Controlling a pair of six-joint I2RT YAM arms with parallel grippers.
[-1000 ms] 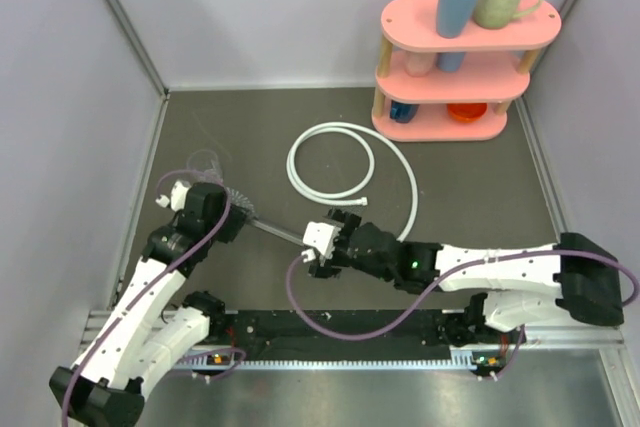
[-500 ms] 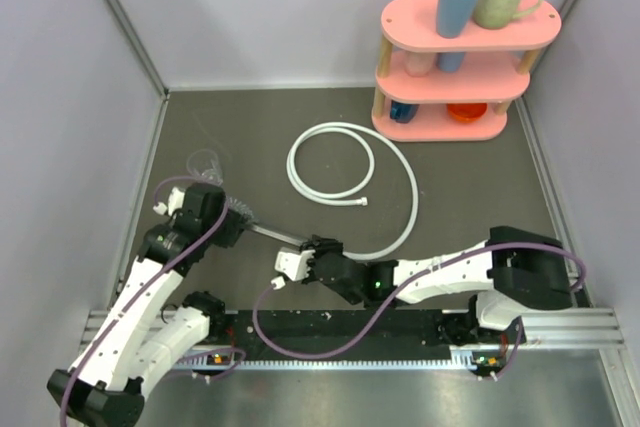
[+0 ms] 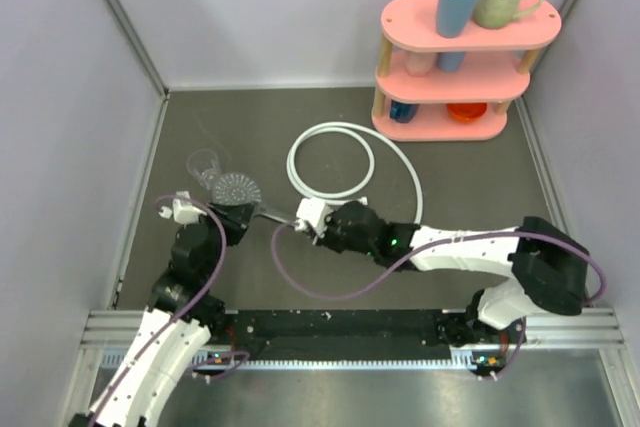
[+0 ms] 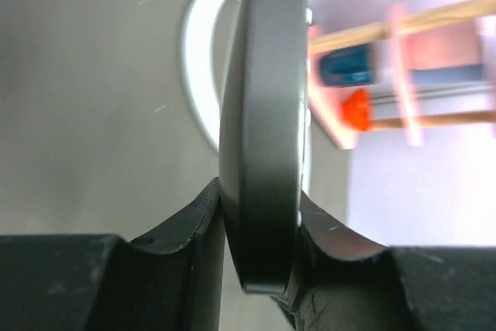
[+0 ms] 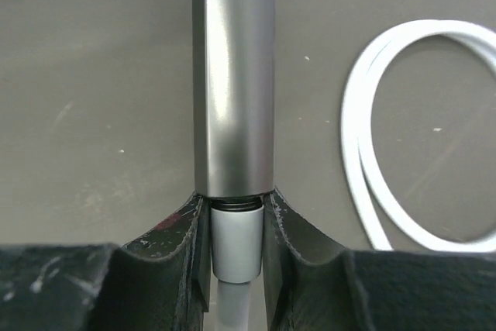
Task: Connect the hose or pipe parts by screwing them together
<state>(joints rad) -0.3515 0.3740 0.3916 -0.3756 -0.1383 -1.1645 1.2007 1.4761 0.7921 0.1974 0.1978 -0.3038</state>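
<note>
The dark grey shower head (image 3: pixel 237 189) lies face up at the left, and its handle (image 3: pixel 272 214) points right. My left gripper (image 3: pixel 233 213) is shut on the head, which shows edge-on (image 4: pixel 263 114) between the two fingers. My right gripper (image 3: pixel 307 217) is shut on the white hose's pale end fitting (image 5: pixel 235 242), which butts against the handle's end (image 5: pixel 232 75). Dark threads (image 5: pixel 235 205) show in the narrow gap between them. The rest of the white hose (image 3: pixel 330 162) lies in loops behind, and also shows at the right of the right wrist view (image 5: pixel 364 137).
A small clear cup (image 3: pixel 205 164) stands just left of the shower head. A pink three-tier shelf (image 3: pixel 465 57) with mugs and cups stands at the back right. Grey walls close in the dark mat on three sides.
My right gripper drew back toward the near edge, then returned to the handle's end and shut on the hose fitting. The left arm shifted and the shower head moved slightly farther back.
</note>
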